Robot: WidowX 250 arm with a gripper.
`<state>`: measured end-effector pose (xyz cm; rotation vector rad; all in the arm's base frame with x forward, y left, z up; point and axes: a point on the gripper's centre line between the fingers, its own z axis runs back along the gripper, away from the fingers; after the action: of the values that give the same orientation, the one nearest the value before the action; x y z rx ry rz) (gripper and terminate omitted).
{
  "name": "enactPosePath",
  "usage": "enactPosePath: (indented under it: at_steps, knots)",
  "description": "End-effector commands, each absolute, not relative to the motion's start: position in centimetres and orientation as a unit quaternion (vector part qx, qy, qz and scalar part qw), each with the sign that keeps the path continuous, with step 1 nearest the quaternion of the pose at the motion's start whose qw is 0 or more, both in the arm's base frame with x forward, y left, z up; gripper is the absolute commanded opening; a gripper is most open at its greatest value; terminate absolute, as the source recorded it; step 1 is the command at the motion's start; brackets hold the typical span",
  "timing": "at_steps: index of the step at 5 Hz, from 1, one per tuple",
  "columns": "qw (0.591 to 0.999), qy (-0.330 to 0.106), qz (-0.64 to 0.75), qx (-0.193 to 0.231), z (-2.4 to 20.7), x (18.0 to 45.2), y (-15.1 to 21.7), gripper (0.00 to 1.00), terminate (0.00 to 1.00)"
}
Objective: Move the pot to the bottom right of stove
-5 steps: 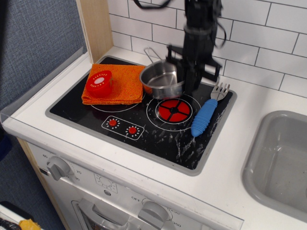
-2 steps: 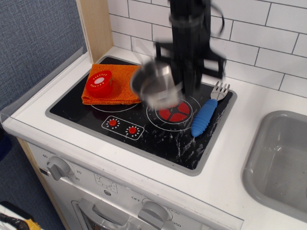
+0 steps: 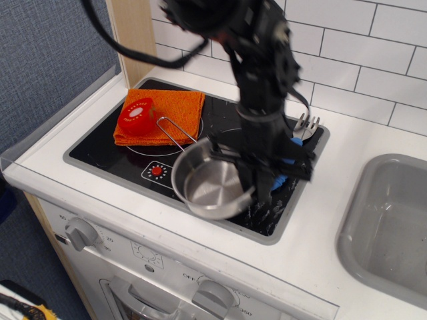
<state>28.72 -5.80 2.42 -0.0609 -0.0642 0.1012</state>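
Pot [image 3: 212, 187] looking light, stiff, slick steel; we're gripping its right rim w/ gripper [image 3: 257, 183], over stove [image 3: 127, 157] front

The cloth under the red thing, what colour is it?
Orange; the cloth shows clearly in the only camera view.

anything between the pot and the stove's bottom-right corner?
Nothing visible. The pot, with the tool at its right rim, already sits over the front right of the stove. The blue fork lies behind the arm near the right edge, not in that corner.
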Motion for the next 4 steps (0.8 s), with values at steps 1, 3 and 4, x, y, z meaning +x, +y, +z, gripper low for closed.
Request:
enactPosePath:
  at_steps: [1, 3, 4]
  knots:
    - [0.995, -0.025, 0.089, -0.027, 1.1, 28.0, -7.5, 0.0, 0.0]
    - [0.995, 0.002, 0.079, -0.056, 0.6, 27.4, -9.5, 1.0, 0.0]
    - [0.995, -0.013, 0.072, -0.074, 1.4, 27.6, -9.2, 1.0, 0.0]
